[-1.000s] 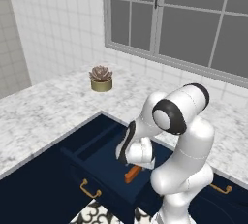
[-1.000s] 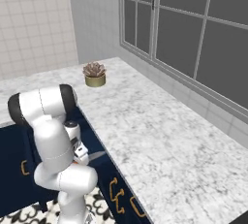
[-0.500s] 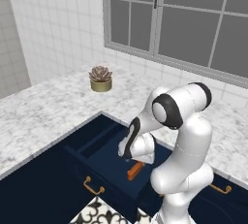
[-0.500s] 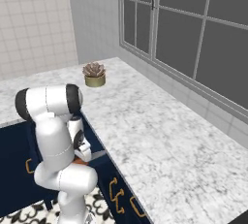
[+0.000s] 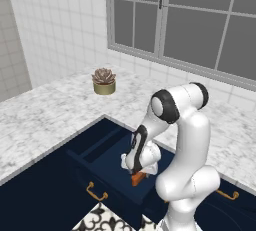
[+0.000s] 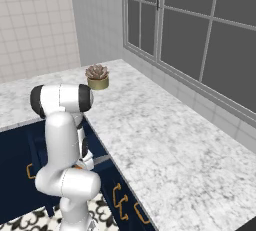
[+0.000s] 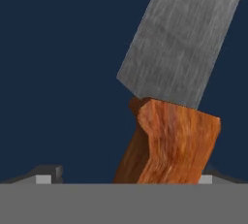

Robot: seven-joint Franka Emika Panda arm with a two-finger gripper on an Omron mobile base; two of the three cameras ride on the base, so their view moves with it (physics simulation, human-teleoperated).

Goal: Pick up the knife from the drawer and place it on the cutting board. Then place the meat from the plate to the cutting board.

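Mostly marble counter (image 5: 45, 120), grey window (image 5: 200, 15)

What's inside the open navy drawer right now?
The dark navy-blue drawer holds the orange-handled knife with a grey blade, lying on its floor between the open gripper fingertips. The arm covers part of the drawer interior, so anything there is hidden.

Even, flat light — sharp, shadowless, no glare.
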